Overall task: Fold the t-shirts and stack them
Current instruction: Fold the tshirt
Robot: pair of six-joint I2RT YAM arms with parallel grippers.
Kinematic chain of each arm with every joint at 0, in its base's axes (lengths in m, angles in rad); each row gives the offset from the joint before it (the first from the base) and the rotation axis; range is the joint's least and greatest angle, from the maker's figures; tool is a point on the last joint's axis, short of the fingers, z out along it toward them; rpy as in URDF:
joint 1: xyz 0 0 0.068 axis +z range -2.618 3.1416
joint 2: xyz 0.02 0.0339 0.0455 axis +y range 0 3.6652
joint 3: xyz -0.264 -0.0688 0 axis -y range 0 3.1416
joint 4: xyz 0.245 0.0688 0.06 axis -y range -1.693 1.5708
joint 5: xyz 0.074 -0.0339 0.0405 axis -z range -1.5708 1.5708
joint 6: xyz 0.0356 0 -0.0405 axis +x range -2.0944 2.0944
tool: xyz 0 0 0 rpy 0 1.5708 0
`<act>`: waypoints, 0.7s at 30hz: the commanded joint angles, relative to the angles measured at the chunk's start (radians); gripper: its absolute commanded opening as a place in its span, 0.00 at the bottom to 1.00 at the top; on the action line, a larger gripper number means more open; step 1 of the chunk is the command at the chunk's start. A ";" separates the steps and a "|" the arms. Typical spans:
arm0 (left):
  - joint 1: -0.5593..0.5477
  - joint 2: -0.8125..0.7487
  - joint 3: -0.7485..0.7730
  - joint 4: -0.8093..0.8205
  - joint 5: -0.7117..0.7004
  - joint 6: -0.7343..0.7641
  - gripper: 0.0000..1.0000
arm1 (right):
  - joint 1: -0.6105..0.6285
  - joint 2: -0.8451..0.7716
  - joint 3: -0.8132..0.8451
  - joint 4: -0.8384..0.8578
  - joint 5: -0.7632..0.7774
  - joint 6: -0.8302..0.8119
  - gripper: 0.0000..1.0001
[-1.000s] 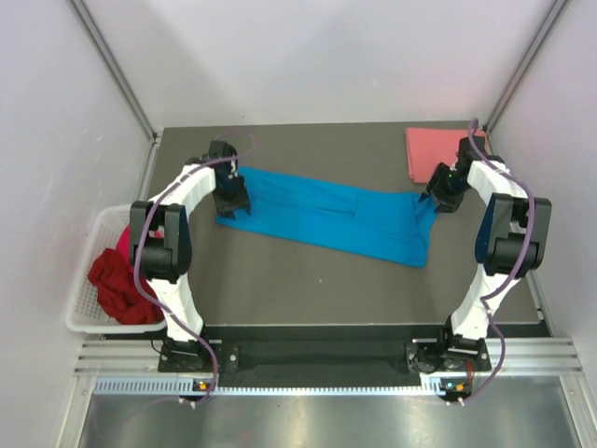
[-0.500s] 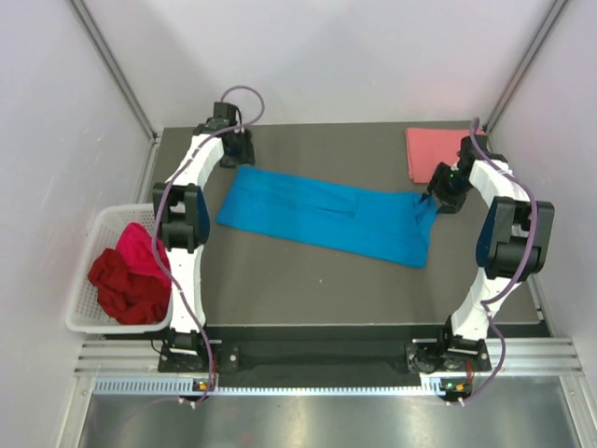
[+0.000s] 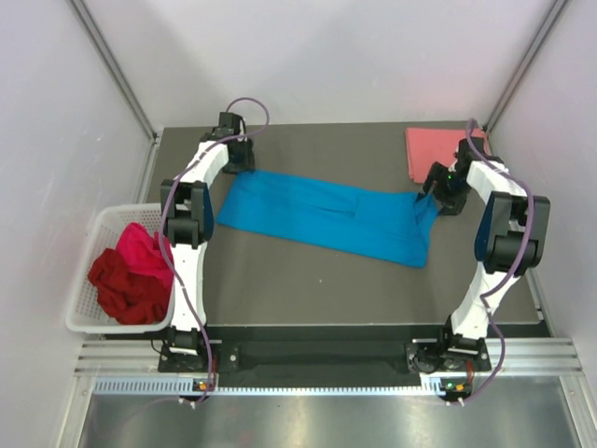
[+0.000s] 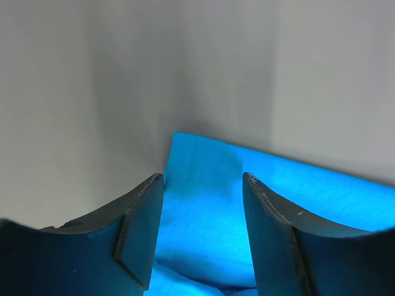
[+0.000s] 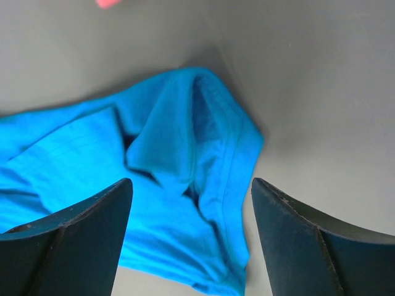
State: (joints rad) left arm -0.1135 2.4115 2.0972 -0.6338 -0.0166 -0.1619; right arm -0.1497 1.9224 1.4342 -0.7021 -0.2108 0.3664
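Note:
A bright blue t-shirt [image 3: 326, 217] lies spread flat across the middle of the dark table, running from back left to front right. My left gripper [image 3: 241, 161] hovers at its back-left corner, open, and in the left wrist view the blue cloth [image 4: 308, 191] lies below the spread left gripper [image 4: 202, 180]. My right gripper [image 3: 434, 193] is at the shirt's bunched right end [image 5: 185, 135], also open, the right gripper [image 5: 191, 185] holding nothing. A folded salmon pink t-shirt [image 3: 431, 149] lies at the back right. A dark red t-shirt [image 3: 126, 287] and a magenta t-shirt [image 3: 140, 247] sit in the basket.
The white lattice basket [image 3: 93, 243] stands off the table's left edge. Grey walls and metal posts close in the back and sides. Both arm bases are bolted on the rail at the near edge.
My left gripper has moved back from the shirt's left edge to its back-left corner. The right gripper's jaws have spread wider, and the shirt's right end now lies loose on the table.

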 commanded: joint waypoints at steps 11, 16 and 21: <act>0.012 -0.005 -0.062 0.039 0.086 -0.067 0.37 | -0.004 0.133 0.149 0.072 0.044 -0.081 0.73; 0.014 -0.032 -0.100 0.026 0.063 -0.094 0.22 | 0.010 0.170 0.155 0.084 -0.024 -0.104 0.67; 0.014 -0.052 -0.129 -0.009 0.073 -0.123 0.09 | 0.033 0.158 0.105 0.133 -0.090 -0.092 0.60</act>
State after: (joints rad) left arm -0.0929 2.3867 2.0106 -0.5743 0.0284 -0.2501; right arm -0.1371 2.0769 1.5501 -0.6407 -0.2386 0.2874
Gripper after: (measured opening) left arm 0.107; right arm 0.601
